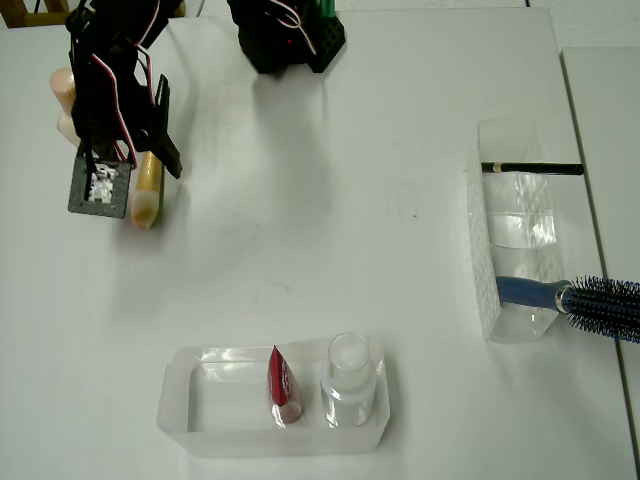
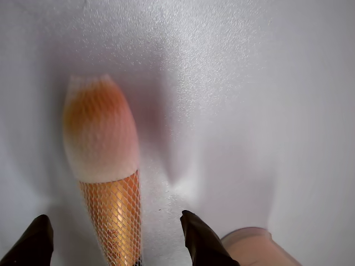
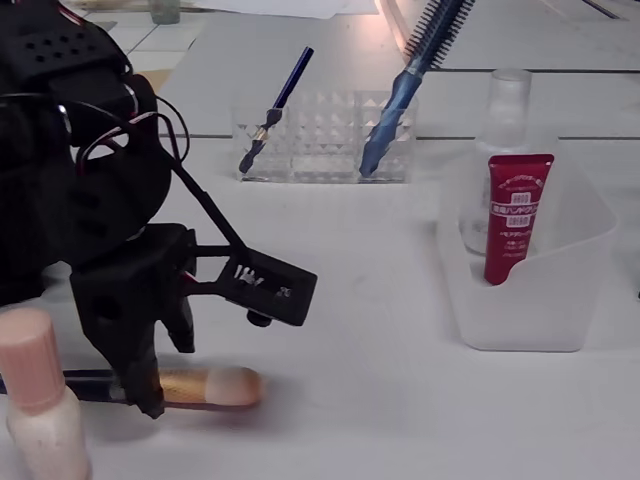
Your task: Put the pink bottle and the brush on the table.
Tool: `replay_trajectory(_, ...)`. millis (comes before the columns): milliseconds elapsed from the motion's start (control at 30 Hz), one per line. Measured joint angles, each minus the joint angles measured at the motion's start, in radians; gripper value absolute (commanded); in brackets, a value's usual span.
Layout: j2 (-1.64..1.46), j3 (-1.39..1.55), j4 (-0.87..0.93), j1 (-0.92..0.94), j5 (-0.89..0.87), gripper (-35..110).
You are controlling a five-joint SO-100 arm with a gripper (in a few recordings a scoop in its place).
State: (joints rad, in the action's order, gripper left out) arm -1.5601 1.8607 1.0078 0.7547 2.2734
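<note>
In the wrist view the gripper (image 2: pixel 113 238) stands with its fingers apart astride the brush (image 2: pixel 105 172), which lies flat on the desk (image 2: pixel 249 111). Its long axis runs straight up the frame, bristles away from the gripper. The pink bottle (image 3: pixel 38 400) stands upright at the lower left of the fixed view, just beside the arm. Both look placed; judging so, the gripper need only lift clear along that axis.

Bright, even light with soft shadows on the table (image 1: pixel 330 250); the wrist view is blurred close-up.
</note>
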Motion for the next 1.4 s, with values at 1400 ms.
replay_trajectory(1400, -0.250, -0.126, -0.336, -0.428, -1.499, 46)
